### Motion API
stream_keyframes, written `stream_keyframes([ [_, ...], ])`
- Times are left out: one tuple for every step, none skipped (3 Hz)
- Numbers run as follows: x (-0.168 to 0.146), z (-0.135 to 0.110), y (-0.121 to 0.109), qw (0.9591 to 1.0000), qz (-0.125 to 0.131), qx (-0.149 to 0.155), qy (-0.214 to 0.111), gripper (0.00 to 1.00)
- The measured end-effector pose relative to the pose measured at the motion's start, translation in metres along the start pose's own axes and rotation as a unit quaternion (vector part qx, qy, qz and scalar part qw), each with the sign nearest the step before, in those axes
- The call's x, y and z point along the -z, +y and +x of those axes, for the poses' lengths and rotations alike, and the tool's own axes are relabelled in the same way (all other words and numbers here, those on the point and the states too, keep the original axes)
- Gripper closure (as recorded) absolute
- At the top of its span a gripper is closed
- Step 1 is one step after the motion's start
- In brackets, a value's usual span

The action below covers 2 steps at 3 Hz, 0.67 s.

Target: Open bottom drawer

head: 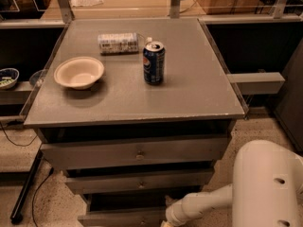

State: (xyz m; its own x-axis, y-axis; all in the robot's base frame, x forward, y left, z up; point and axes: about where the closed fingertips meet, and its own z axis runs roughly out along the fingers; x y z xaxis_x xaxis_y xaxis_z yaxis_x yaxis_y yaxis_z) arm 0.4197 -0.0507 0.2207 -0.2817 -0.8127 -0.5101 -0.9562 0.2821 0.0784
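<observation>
1. A grey counter (189, 93) is seen filling the middle of the view, with three drawer fronts stacked below its near edge.
2. A white robot arm (265, 183) is seen at the near right, reaching left towards the lowest drawer.
3. The top drawer (94, 152) and the middle drawer (104, 182) are shown one under the other, each with a small central knob.
4. The bottom drawer (118, 217) is found lowest, at the near edge of the view, with a dark gap above its front.
5. A cream bowl (78, 72) is placed upright on the left of the counter.
6. A pale can (118, 43) is laid on its side at the far middle.
7. A blue can (154, 63) is stood upright just right of it, nearer.
8. The tool (165, 222) is cut off by the near edge, just right of the bottom drawer's front; it is apart.
</observation>
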Motion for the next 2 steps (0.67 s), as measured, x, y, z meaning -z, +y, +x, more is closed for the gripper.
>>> stream_keyframes([
  [-0.013,0.007,0.001,0.9997,-0.017,-0.009,0.017,0.0],
  [-0.03,0.019,0.004,0.9984,-0.038,-0.023,0.036,0.0],
])
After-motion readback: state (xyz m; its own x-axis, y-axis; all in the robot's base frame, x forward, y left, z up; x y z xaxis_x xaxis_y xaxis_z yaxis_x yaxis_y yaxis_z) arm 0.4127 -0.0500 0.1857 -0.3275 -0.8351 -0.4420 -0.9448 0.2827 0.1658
